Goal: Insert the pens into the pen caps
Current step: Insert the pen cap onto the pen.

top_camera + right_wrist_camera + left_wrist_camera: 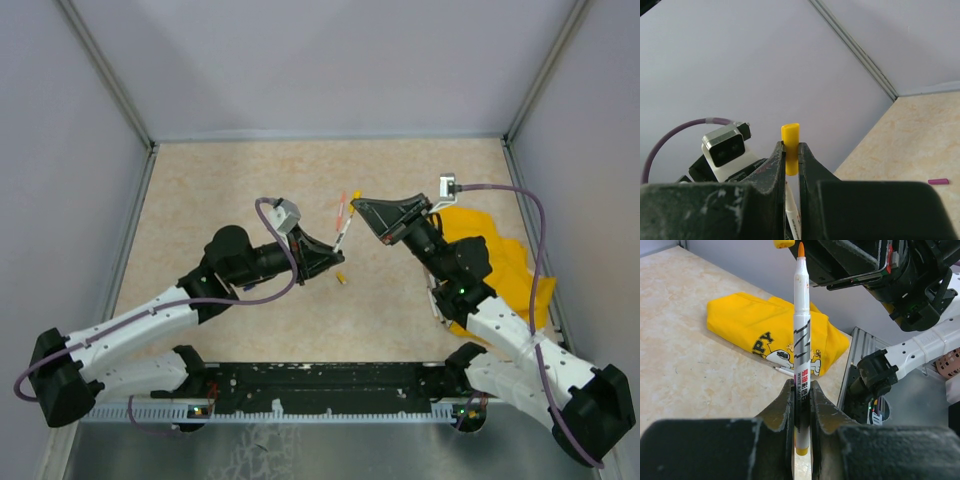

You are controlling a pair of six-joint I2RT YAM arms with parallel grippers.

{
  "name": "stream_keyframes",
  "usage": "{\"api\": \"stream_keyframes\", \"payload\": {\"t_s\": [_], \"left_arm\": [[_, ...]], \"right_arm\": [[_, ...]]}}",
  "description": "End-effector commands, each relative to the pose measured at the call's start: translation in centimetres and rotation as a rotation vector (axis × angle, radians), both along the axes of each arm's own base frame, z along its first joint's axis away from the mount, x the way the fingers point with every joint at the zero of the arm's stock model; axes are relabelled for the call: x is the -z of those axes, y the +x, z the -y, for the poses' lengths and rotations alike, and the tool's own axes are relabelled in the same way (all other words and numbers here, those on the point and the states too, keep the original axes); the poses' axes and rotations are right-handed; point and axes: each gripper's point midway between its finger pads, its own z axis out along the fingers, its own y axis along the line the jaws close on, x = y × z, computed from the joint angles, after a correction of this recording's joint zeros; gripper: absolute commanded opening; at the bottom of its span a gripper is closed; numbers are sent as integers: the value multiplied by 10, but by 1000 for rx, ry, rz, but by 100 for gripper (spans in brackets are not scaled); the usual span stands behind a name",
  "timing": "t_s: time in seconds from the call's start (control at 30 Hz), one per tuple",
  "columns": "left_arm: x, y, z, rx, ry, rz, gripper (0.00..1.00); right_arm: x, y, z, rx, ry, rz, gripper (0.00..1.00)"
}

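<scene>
My left gripper (801, 385) is shut on the lower barrel of a white pen (801, 330), which stands upright with its orange tip bare. In the top view this pen (343, 233) slants from the left gripper (335, 250) up toward the right gripper (358, 203). The right gripper (791, 145) is shut on a yellow pen cap (790, 131), which sticks out past the fingertips. The same cap (783, 243) hangs just up and left of the pen's tip, a small gap apart. Below the cap, the pen's barrel (791, 210) shows between the right jaws.
A yellow cloth (500, 265) lies at the right under the right arm, with another pen (785, 371) at its edge. A purple cap (938, 181) and a small yellow cap (340, 278) lie on the table. An orange-pink pen (342, 208) lies behind the grippers.
</scene>
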Motion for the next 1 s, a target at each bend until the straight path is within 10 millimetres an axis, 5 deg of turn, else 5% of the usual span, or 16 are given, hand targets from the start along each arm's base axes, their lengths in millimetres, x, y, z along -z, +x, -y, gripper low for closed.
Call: {"api": "stream_keyframes", "payload": {"t_s": [0.0,0.97], "left_arm": [[-25,-5,5,33,-51,40,0],[-25,-3,4,23,-53,41,0]], "right_arm": [[-49,-9,13,26,84,115,0],[-30,-12,11,24,30,115,0]]}}
